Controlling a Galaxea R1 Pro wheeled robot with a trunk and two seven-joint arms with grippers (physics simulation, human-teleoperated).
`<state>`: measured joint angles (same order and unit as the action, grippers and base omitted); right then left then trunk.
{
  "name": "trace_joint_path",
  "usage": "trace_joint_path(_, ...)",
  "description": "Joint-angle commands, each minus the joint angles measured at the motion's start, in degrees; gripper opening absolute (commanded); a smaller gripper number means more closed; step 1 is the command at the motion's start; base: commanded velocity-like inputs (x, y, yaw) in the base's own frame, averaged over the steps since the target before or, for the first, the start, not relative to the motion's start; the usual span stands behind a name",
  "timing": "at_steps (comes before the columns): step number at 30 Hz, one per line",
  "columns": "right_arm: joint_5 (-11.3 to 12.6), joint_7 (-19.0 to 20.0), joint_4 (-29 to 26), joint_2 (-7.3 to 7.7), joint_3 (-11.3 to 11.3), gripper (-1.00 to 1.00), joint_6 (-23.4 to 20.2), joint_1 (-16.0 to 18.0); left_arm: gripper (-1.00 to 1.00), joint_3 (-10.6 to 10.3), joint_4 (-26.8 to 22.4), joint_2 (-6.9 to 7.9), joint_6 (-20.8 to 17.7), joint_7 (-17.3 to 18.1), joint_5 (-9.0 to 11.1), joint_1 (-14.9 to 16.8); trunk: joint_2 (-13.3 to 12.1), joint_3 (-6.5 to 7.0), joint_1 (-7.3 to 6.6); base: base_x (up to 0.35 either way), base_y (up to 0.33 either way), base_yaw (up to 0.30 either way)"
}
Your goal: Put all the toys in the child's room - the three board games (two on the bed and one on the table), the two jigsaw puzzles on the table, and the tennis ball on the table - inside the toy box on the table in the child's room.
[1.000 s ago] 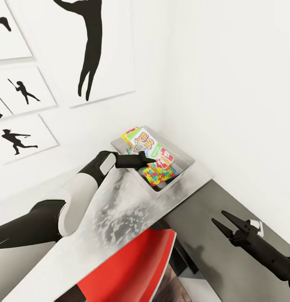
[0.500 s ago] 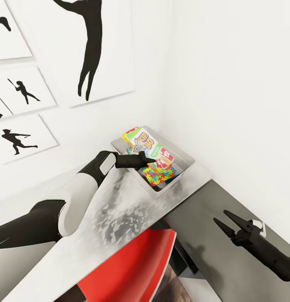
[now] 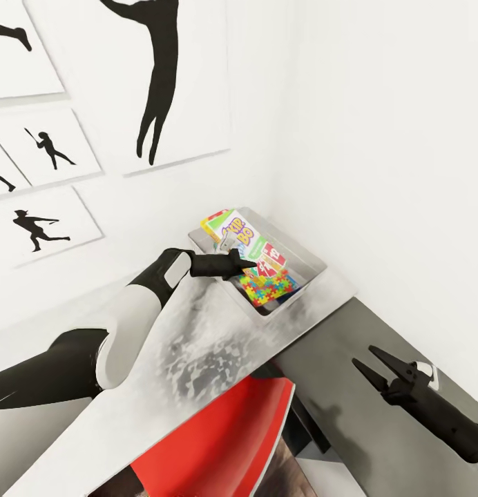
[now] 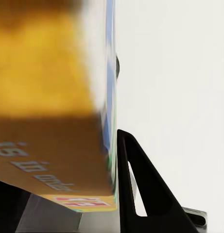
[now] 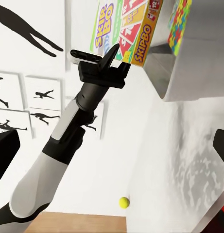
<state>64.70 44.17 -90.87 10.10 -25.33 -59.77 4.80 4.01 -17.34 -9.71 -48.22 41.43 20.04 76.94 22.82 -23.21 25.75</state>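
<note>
White walls (image 3: pixel 377 103) are meeting in a corner at upper centre. Black silhouette pictures (image 3: pixel 156 76) are hanging at upper left. A red chair (image 3: pixel 218 442) is standing at lower centre, wood floor (image 5: pixel 87 221) showing below a wall.

Right wrist view. The left end effector (image 5: pixel 112 53) is clamped on the SKIP-BO board game (image 5: pixel 133 29) at upper centre, holding it above the grey toy box (image 5: pixel 189 73) at upper right. A jigsaw puzzle (image 5: pixel 182 17) shows inside the box. The mottled worktop (image 5: pixel 184 160) occupies lower right. A tennis ball (image 5: pixel 123 202) sits at bottom centre. Silhouette pictures (image 5: pixel 41 92) hang at left.
</note>
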Motion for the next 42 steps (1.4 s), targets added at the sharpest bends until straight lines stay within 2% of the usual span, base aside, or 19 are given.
trace_joint_path(1, -0.2, 0.3, 0.0, 0.00, -0.1, 1.00, -0.2, 0.0, -1.00, 0.4, 0.0, -0.05, -0.3, 0.1, -0.3, 0.1, 0.1, -0.09, 0.03, 0.000, 0.000, 0.126)
trace_joint_path(37, -0.3, 0.2, 0.0, -0.24, -0.1, 1.00, -0.2, 0.0, -1.00, 0.7, -0.3, -0.07, -0.6, 0.0, -0.3, 0.1, 0.1, -0.17, 0.03, 0.000, 0.000, 0.006)
trace_joint_path(42, -0.3, 0.2, 0.0, -0.43, -0.1, 1.00, -0.2, 0.0, -1.00, 0.7, -1.5, -0.18, -1.4, -0.1, -0.4, 1.6, 0.1, -0.49, 0.03, 0.000, 0.000, 0.000)
